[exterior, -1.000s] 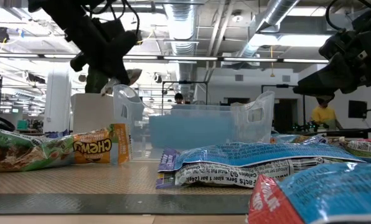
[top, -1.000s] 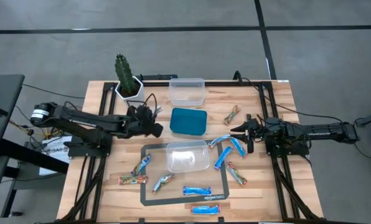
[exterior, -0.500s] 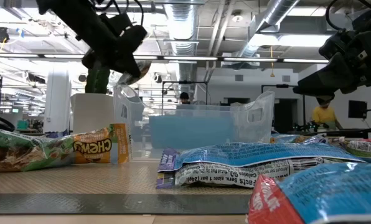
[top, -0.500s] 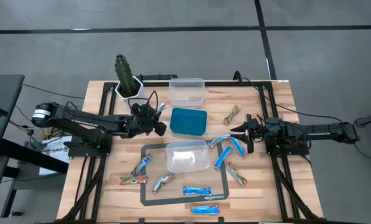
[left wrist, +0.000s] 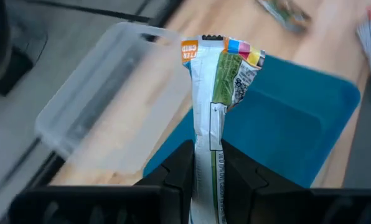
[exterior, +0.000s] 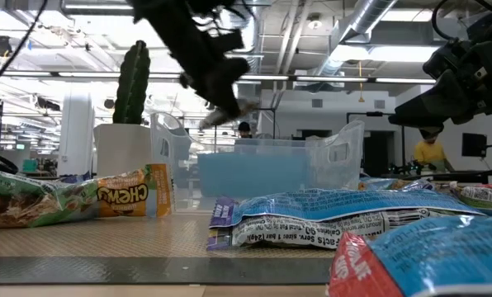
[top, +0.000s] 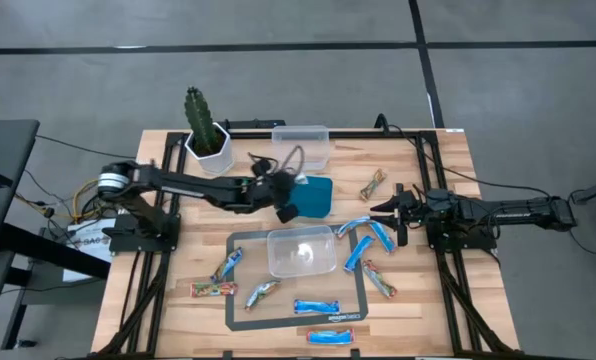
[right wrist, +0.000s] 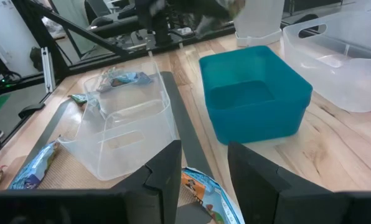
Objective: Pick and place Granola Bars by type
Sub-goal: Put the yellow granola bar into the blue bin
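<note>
A: Far left first?
B: Cactus in a white pot (top: pixel 205 128) at the rear left corner of the bench (top: pixel 448 170). Near the front left, a tan chewy bar (top: pixel 213 290) lying flat, with a blue bar (top: pixel 227 265) and another bar (top: pixel 262 292) on the dark mat (top: pixel 358 300).

A: And the left claw?
B: Left claw (top: pixel 286 195) reaching over the left edge of the teal bin (top: pixel 316 196), clenched on a white-and-green granola bar (left wrist: pixel 213 106) held upright between the fingers, above the bin's rim. Clear tub (top: pixel 300 146) just behind, another clear tub (top: pixel 301 250) on the mat in front.

A: Further right?
B: Two blue bars (top: pixel 318 306) at the mat's front edge, three more blue ones (top: pixel 370 240) beside the clear tub, a tan bar (top: pixel 380 280) nearby, another tan bar (top: pixel 374 184) toward the back.

A: Right claw?
B: Right claw (top: pixel 396 216) hovering low by the blue cluster, fingers apart, holding nothing.
</note>
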Motion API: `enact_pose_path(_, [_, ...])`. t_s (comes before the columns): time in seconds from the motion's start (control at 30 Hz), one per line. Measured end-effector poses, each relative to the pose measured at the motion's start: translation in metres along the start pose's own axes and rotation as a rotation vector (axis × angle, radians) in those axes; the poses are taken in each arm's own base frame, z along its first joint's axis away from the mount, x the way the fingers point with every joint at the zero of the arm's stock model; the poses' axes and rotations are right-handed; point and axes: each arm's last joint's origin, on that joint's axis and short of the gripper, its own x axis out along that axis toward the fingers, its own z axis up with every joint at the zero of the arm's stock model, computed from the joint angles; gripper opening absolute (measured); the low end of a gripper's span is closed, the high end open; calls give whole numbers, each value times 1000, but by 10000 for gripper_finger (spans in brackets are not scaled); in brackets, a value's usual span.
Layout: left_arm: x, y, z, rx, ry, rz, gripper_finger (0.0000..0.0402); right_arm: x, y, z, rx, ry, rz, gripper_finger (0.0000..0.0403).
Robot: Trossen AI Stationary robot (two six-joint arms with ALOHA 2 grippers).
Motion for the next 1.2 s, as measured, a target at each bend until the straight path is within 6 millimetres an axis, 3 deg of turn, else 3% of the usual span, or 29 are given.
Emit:
enact_pose_path(0.2, [36,-17,7,222,83,-32,55,0,0,0,0,0,0,124])
enact_pose_path(0.47, [67,-25,-4,331,167,-30,55,0,0,0,0,0,0,124])
enact_pose_path(0.8, [68,-26,-5,337,165,-31,60,0,0,0,0,0,0,124])
enact_pose_path(1.2, [66,-26,-7,310,186,-47,130,0,0,0,0,1,0,124])
